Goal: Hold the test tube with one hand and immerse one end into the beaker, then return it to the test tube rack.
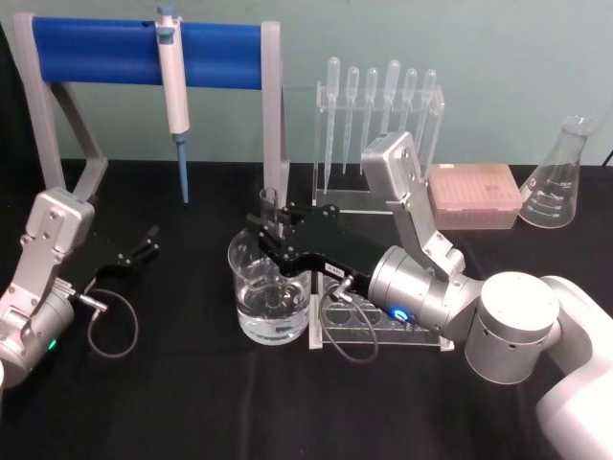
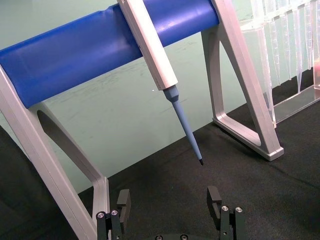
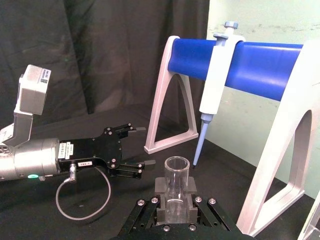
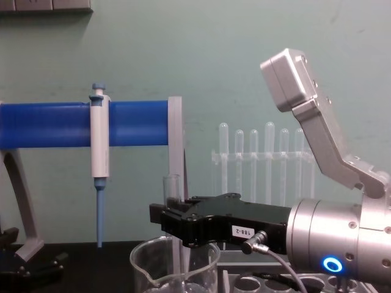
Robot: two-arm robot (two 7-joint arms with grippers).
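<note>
— One test tube (image 1: pixel 269 201), upright, clamped in the right gripper (image 1: pixel 271 230), lower end down inside the beaker (image 1: pixel 239 307)!
— Beaker's got clear liquid in it and sits just beside the rack (image 1: pixel 383 331).
— And the left gripper (image 1: pixel 144 241)?
— Parked low at the worktop's (image 1: pixel 192 402) left side, fingers apart.

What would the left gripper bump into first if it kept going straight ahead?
Probably the pipettor's blue tip, hanging just ahead of the left gripper. It may slip under it instead; height is hard to judge.
</note>
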